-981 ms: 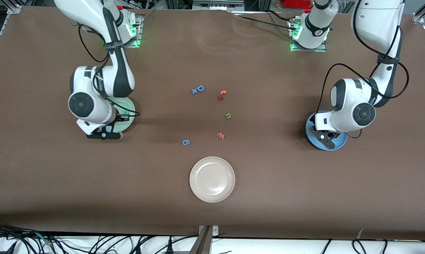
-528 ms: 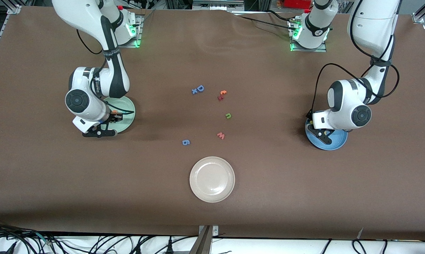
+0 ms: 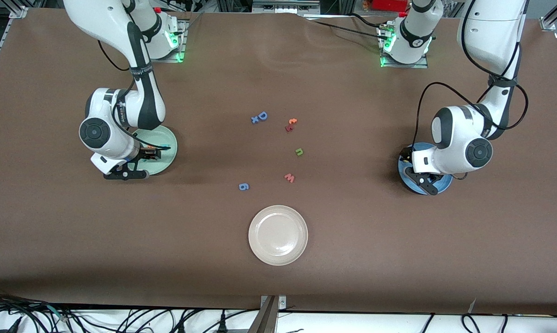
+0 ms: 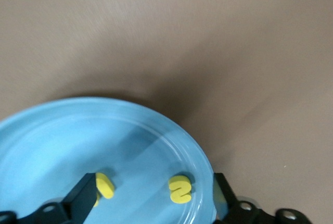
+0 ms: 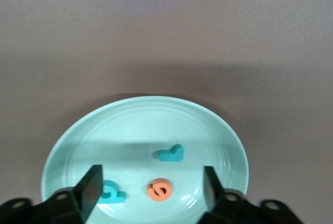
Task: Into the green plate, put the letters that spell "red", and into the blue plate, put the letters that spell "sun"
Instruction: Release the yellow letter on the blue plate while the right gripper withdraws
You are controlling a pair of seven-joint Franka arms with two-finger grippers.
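Observation:
The green plate [image 5: 223, 140] [image 3: 166, 138] holds a teal "r" [image 5: 170, 154], an orange "e" [image 5: 159, 189] and a teal "d" [image 5: 110, 193]. My right gripper [image 5: 151, 191] hovers open just over it, with the "e" lying loose between the fingers. The blue plate [image 4: 62, 140] [image 3: 442, 184] holds a yellow "s" [image 4: 180, 189] and a yellow "u" [image 4: 104, 186]. My left gripper [image 4: 152, 200] is open low over that plate, and one finger partly hides the "u". The green "n" [image 3: 299, 151] lies on the table mid-way between the plates.
Near the "n" lie a blue "D" [image 3: 262, 115] with a small blue "x" [image 3: 255, 120], a red-orange letter pair [image 3: 290, 125], a pink "w" [image 3: 290, 177] and a blue "6" [image 3: 243, 186]. A beige plate [image 3: 278, 235] sits nearer the front camera.
Both grippers have opened. The right one let the orange "e" go into the green plate; the left one let a yellow letter go into the blue plate. Both hands shifted slightly.

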